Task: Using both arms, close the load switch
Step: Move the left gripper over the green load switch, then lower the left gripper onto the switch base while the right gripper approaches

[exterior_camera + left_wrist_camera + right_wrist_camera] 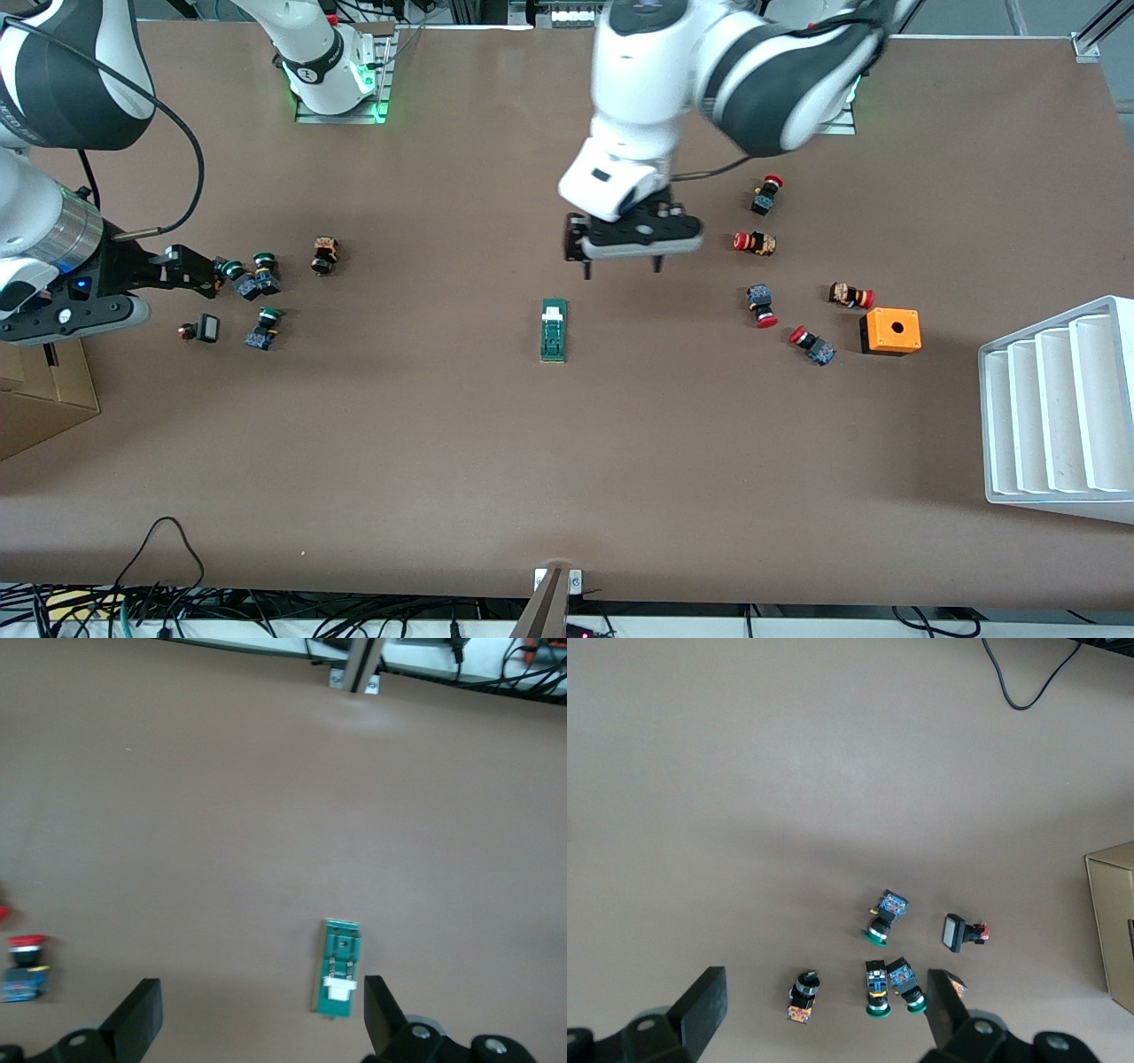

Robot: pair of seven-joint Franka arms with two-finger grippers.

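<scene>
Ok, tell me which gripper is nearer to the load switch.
Left. The left gripper hangs open over the table beside the load switch; the right gripper is open at the green-capped push buttons, toward the right arm's end.

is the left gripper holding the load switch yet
No, the left gripper hangs open above the table, and the load switch lies flat on the table with nothing touching it.
</scene>
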